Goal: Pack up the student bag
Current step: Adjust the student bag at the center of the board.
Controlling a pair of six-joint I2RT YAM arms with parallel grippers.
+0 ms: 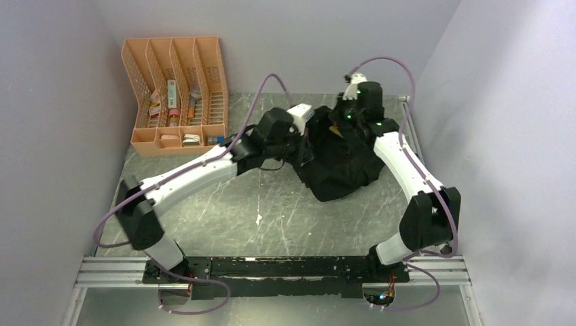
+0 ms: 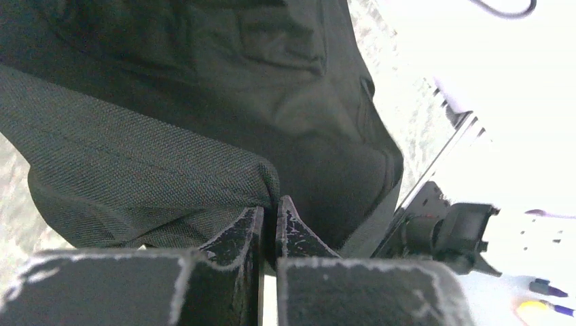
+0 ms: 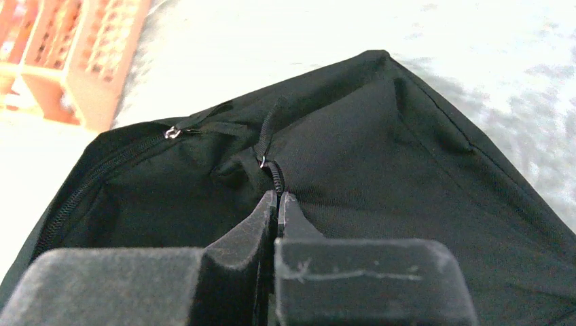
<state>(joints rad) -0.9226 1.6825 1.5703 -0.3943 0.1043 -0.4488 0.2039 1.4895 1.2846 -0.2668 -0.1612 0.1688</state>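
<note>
Left pincer (image 2: 272, 204) clamps student bag (image 2: 204, 102) | right pincer (image 3: 278, 195) clamps zipper (image 3: 276, 176)

Student bag (image 1: 342, 161): black soft fabric backpack, woven weave, rounded shape. It hangs creased from both grippers above the grey marbled table (image 1: 272, 210), toward the far right. The fabric bunches into folds on top (the inside is not visible). From the right wrist view, a black zipper (image 3: 88, 178) runs down its left edge, with a small metal slider (image 3: 173, 132) at the upper end.
</note>
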